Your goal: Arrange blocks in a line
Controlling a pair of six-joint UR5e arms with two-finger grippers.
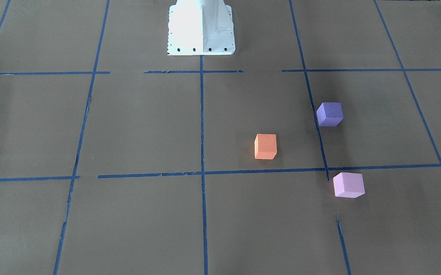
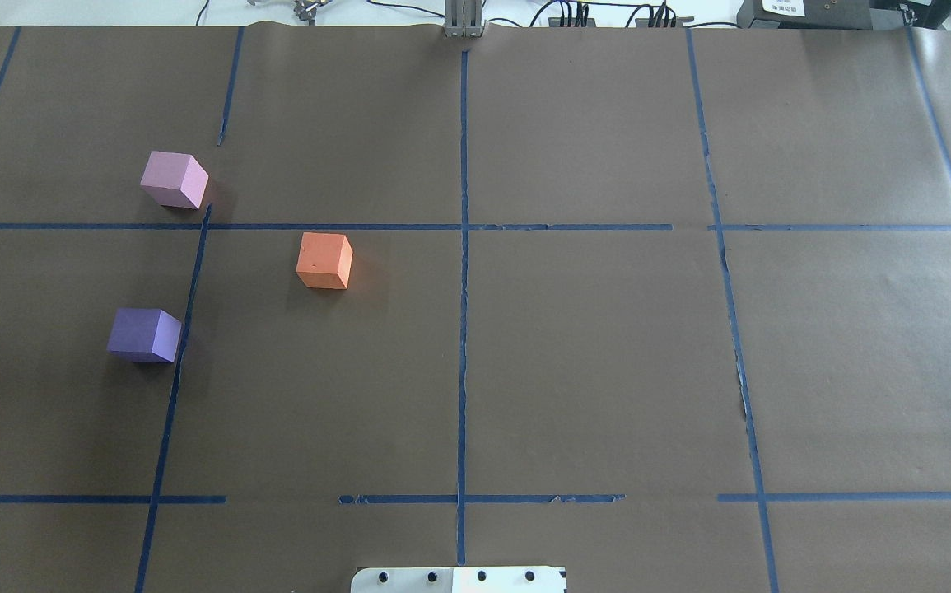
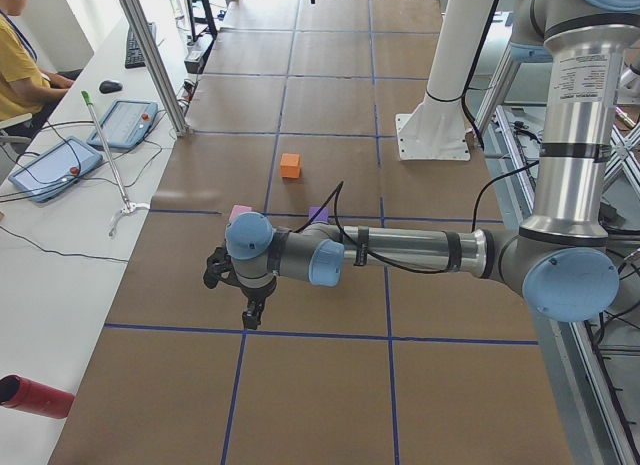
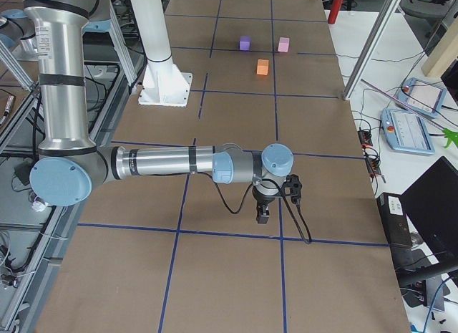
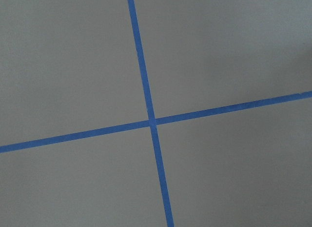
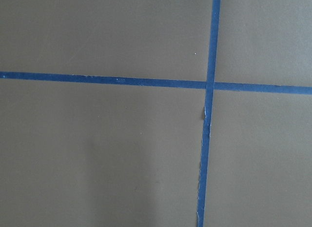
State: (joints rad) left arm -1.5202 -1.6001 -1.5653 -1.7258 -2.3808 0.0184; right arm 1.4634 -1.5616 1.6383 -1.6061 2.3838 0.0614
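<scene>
Three foam cubes lie apart on the brown table, forming a triangle rather than a row. The orange block [image 2: 324,260] [image 1: 265,146] sits nearest the table's middle. The violet-purple block [image 2: 144,335] [image 1: 330,114] lies nearer the robot base, and the pale pink-lilac block [image 2: 173,179] [image 1: 348,185] lies farther out. My left gripper [image 3: 252,315] hangs over the table's left end, well short of the blocks. My right gripper [image 4: 262,217] hangs over the right end. Both show only in the side views, so I cannot tell whether they are open or shut. Both wrist views show bare paper and tape.
Blue tape grid lines [image 2: 463,247] cross the brown paper. The white robot base [image 1: 201,26] stands at the table's near middle edge. A side bench with teach pendants [image 3: 55,165] and a seated operator [image 3: 20,65] runs along the far side.
</scene>
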